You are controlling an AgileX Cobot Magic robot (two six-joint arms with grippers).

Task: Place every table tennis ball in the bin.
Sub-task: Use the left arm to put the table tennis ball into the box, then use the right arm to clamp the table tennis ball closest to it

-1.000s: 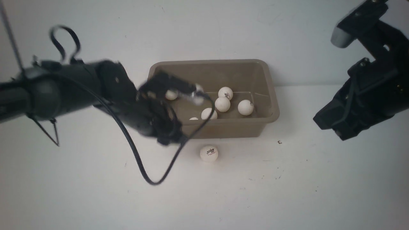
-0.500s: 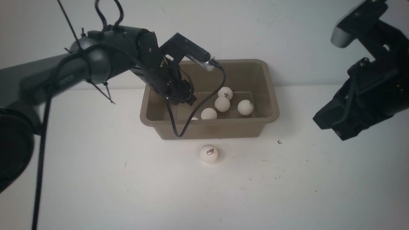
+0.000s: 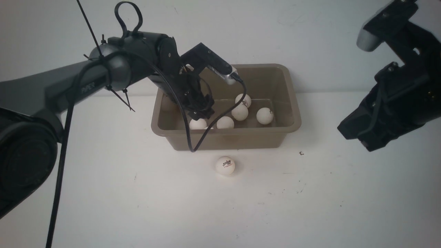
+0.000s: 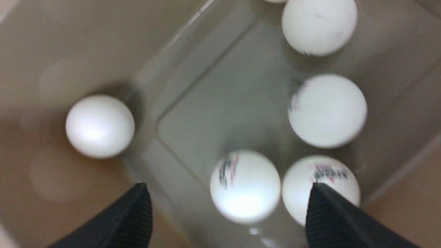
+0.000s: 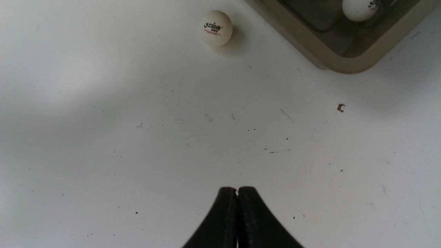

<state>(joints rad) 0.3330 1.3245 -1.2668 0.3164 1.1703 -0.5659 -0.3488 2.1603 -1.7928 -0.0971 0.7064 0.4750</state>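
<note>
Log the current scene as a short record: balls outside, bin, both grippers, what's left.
ball outside: one logo-marked ball, on the table, on the near side of the bin
bin: upright, several balls inside
left gripper: open, over the bin's interior
right gripper: shut, nothing between its fingers, off to the bin's right
left to do: put the outside ball in the bin

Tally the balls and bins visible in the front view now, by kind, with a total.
White balls: 7, with 6 at least partly visible inside the bin and 1 outside
Taupe bin: 1
Total: 8; the left arm may hide more balls.
</note>
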